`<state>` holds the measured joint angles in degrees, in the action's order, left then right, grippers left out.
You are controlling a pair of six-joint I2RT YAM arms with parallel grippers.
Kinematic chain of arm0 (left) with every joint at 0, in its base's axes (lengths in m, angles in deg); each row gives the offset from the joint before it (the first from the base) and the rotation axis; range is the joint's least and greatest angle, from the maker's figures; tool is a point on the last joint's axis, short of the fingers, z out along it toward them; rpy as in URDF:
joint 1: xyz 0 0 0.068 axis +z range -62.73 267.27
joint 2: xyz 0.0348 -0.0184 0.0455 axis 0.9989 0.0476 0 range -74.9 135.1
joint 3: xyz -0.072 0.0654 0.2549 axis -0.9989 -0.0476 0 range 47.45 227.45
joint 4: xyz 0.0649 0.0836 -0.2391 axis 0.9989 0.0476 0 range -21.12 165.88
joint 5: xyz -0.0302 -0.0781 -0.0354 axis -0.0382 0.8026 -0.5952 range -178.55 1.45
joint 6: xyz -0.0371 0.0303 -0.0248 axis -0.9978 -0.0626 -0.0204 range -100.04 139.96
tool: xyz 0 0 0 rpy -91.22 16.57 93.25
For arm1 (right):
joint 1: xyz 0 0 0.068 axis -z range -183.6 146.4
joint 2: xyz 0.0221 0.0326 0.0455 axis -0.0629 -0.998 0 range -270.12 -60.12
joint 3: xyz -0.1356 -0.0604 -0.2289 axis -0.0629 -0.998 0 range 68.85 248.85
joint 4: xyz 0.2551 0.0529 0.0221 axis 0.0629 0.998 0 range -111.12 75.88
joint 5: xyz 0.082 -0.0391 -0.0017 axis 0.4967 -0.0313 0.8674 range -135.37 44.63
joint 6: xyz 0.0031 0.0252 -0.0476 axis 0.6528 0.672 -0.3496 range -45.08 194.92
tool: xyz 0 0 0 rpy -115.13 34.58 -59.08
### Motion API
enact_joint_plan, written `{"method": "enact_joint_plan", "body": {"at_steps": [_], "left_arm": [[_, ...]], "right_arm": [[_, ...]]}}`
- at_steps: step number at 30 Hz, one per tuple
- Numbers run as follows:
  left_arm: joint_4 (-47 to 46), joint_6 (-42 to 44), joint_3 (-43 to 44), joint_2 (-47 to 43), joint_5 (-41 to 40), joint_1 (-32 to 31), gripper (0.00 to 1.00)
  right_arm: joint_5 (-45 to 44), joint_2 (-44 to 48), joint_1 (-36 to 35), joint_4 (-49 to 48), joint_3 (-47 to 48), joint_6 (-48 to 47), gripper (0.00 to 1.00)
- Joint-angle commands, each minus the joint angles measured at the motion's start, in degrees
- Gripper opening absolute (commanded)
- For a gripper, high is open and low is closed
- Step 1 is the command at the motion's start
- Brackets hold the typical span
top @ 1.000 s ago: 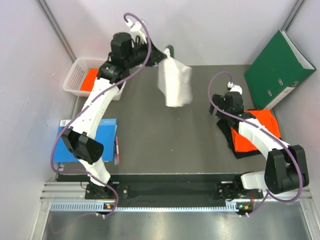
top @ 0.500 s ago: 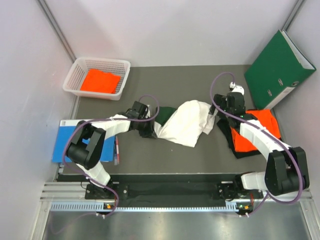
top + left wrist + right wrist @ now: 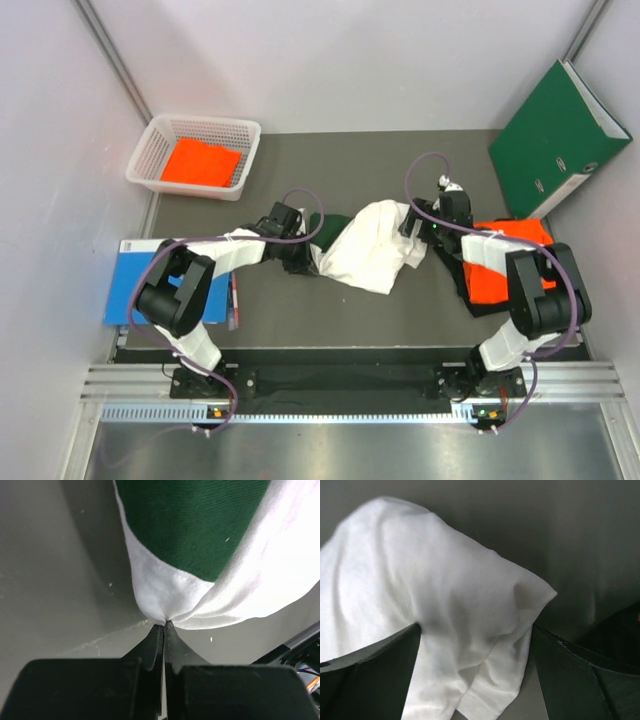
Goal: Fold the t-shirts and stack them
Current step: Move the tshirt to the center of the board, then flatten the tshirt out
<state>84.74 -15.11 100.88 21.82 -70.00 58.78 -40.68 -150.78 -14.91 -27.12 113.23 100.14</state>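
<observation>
grey desk: carries the crumpled shirt at its middle.
white t-shirt: bunched up, long axis running left to right, dark green sleeve end at the left, plain white end at the right.
left gripper: pinched fully closed on a fold of white cloth just below the green sleeve.
right gripper: spread wide around the shirt's white edge, not clamped.

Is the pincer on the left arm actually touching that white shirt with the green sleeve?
Touching. The left wrist view shows the left pincer shut on a bunched fold of the white t-shirt, with the cloth pinched right at its tips.
</observation>
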Motion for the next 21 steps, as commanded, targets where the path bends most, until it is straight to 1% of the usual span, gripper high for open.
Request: {"method": "enact_joint_plan", "body": {"at_steps": [1,2,3,4,7,9,11,13,15,19,20,21], "left_arm": [[-0.7,0.2,2.5,0.5,-0.4,-0.5,0.00],[-0.7,0.2,2.6,0.4,-0.5,-0.5,0.00],[-0.6,0.1,2.6,0.3,-0.8,-0.6,0.00],[-0.5,0.2,2.6,0.1,-1.1,-0.5,0.00],[0.5,0.4,3.6,-0.3,-2.5,-0.5,0.00],[1.4,0.9,5.2,-0.4,-4.0,-0.5,0.00],[2.4,1.4,6.3,0.0,-5.0,-0.5,0.00],[2.7,2.0,8.6,0.7,-6.8,-0.5,0.00],[2.8,2.7,11.4,2.1,-7.8,-0.4,0.00],[2.7,3.8,16.9,4.3,-9.2,-0.3,0.00],[2.7,4.1,17.9,5.2,-9.5,-0.2,0.35],[3.6,4.3,19.9,5.5,-10.0,-0.2,0.61]], "right_arm": [[3.3,-4.4,0.4,-6.1,4.1,-0.1,0.77],[5.8,-5.1,0.6,-6.6,4.6,-0.1,0.58],[6.9,-5.7,0.6,-7.2,4.7,0.8,0.13],[7.3,-5.7,0.6,-8.2,4.9,1.5,0.01],[6.6,-3.0,0.6,-9.8,4.3,3.7,0.00],[2.6,-0.5,0.5,-9.2,4.3,3.6,0.00],[-1.8,4.5,0.6,-8.2,5.0,2.6,0.00],[-4.2,9.8,0.6,-7.6,6.7,0.4,0.00],[-4.5,14.2,0.5,-6.4,8.0,-1.7,0.00],[-3.3,19.5,-0.4,-4.1,11.5,-4.4,0.00],[-0.1,20.2,-0.6,-3.9,11.9,-5.4,0.00],[1.8,20.9,-1.0,-2.5,12.4,-6.0,0.00]]}}
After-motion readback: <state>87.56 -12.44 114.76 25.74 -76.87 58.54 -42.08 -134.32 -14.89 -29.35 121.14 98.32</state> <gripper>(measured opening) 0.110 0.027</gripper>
